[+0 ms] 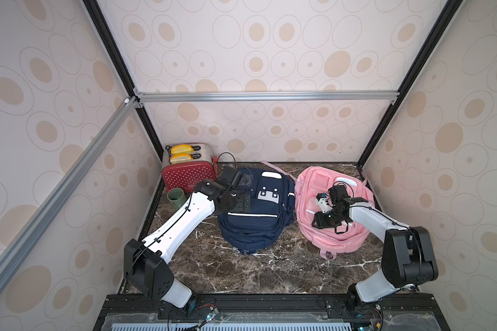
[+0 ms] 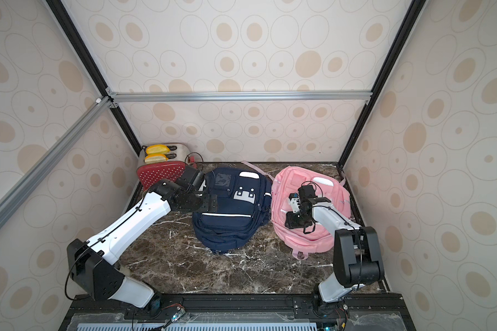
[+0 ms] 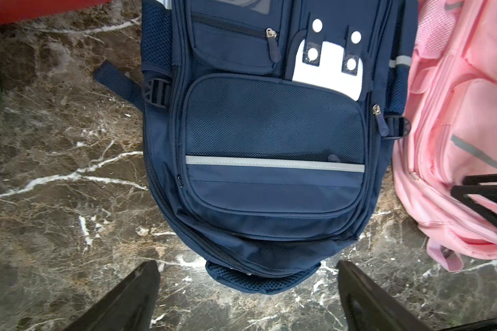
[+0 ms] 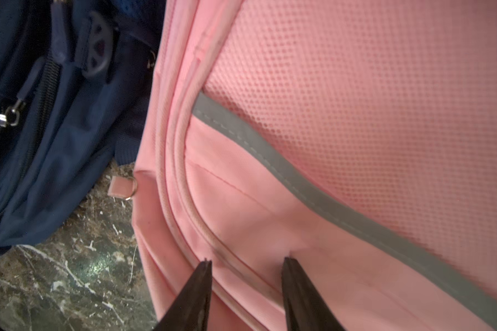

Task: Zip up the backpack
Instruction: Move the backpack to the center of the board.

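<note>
Nearest, bare dark marble table [image 1: 241,272] lay in front of both bags. Left gripper [image 3: 247,265] hung above the near end of the navy backpack [image 1: 258,217], jaws wide apart, holding nothing and not touching the bag. Navy backpack lay flat at mid-table, front pockets up, grey stripe [image 3: 274,164] across the lower pocket; a zipper pull [image 3: 380,121] sat on the side facing the pink bag. Right gripper [image 4: 247,260] was down on the pink backpack [image 1: 307,183], jaws part-way apart, tips on the fabric either side of a pink piped seam [image 4: 184,183], not clamped on it as far as visible. Pink backpack lay flat just right of the navy one, the two touching or nearly so. A small pink tab with a metal ring [image 4: 122,189] lay on the marble at its edge. Further back on the left stood a green mug [image 1: 176,198], then a red toaster [image 1: 188,174] with two toast slices [image 1: 181,149] in its slots, against the back wall.
</note>
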Motion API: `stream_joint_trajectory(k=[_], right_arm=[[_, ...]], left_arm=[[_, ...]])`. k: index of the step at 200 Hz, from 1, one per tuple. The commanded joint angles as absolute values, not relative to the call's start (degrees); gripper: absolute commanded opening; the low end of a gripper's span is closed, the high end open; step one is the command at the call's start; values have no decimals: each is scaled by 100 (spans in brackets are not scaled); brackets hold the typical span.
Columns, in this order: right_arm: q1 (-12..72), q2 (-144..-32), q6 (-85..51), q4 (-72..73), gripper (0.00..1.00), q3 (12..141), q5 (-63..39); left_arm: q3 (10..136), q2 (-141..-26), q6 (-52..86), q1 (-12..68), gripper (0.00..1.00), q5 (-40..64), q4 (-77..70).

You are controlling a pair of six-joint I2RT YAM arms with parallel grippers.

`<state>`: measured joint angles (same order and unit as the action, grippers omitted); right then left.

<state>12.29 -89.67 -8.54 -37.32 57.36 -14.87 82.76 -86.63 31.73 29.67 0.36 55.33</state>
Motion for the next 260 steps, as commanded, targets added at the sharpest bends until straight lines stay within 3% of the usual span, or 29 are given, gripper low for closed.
stream_joint_trajectory(k=[1, 15, 57, 101, 122, 138, 162, 189, 208, 246, 260], right_arm=[[1270, -8869, -836, -4916, 42, 5870, -1357], [1266, -8685, -782, -5205, 44, 5830, -993], [1266, -8102, -830, -5021, 76, 6349, -729], [1266, -7431, -520, -3186, 98, 6539, -685], [1266, -7481, -83, -2994, 100, 6831, -412], [1220, -7574, 217, -2908, 100, 6858, 441], [728, -7587, 224, -2698, 100, 6595, 1069], [-577, -8046, -677, -2896, 98, 6573, 179], [-1149, -8490, -972, -2966, 86, 6686, -521], [-1371, -9068, -973, -2877, 85, 6693, 175], [-1748, -9383, -1180, -2895, 84, 6688, -80]], left_arm=[[8438, -8682, 2811, 2903, 99, -285, 5748], [8420, -8682, 2757, 2859, 99, -338, 5747], [8510, -8776, 2511, 2553, 99, -503, 5702], [8399, -8270, 1854, 2472, 99, -2050, 5344], [8207, -8043, 1537, 2357, 99, -2482, 5011], [7906, -7919, 1327, 2197, 99, -2559, 4685], [7460, -7626, 1184, 1944, 99, -2367, 4236], [7258, -7532, 1094, 1894, 99, -2071, 3894], [7435, -7730, 1131, 1887, 99, -2109, 3971], [7394, -7752, 1200, 1868, 99, -2043, 3796], [7373, -7784, 1239, 1858, 99, -2037, 3819]])
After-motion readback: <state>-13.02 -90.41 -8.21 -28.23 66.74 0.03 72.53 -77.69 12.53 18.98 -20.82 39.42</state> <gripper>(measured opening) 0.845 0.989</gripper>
